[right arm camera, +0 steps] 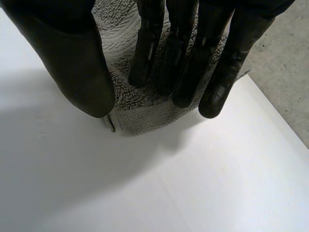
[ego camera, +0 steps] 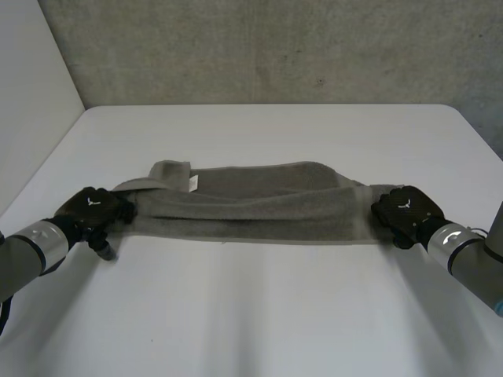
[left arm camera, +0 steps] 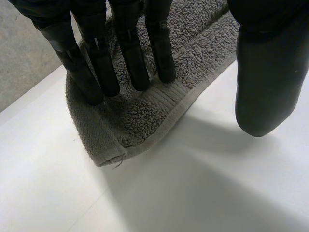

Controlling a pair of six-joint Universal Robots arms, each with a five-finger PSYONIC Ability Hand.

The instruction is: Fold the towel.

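The towel [ego camera: 251,206] is grey terry cloth, rough and loopy, with a flatter woven band by its hem. The table [ego camera: 259,314] is white, smooth and matt, while the wall [ego camera: 275,47] looks like rough, speckled grey concrete. The left hand [ego camera: 93,206] and right hand [ego camera: 407,206] are smooth black plastic with a dull sheen

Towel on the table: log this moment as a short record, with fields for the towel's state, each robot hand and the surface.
towel: grey towel, folded lengthwise into a long band, lying flat
surface: white table
left robot hand: at the towel's left end; straight fingers rest on the cloth, thumb off it above the table
right robot hand: at the towel's right end; straight fingers lie on the corner
tag: small white tag near the left end
fold state: not yet folded end to end
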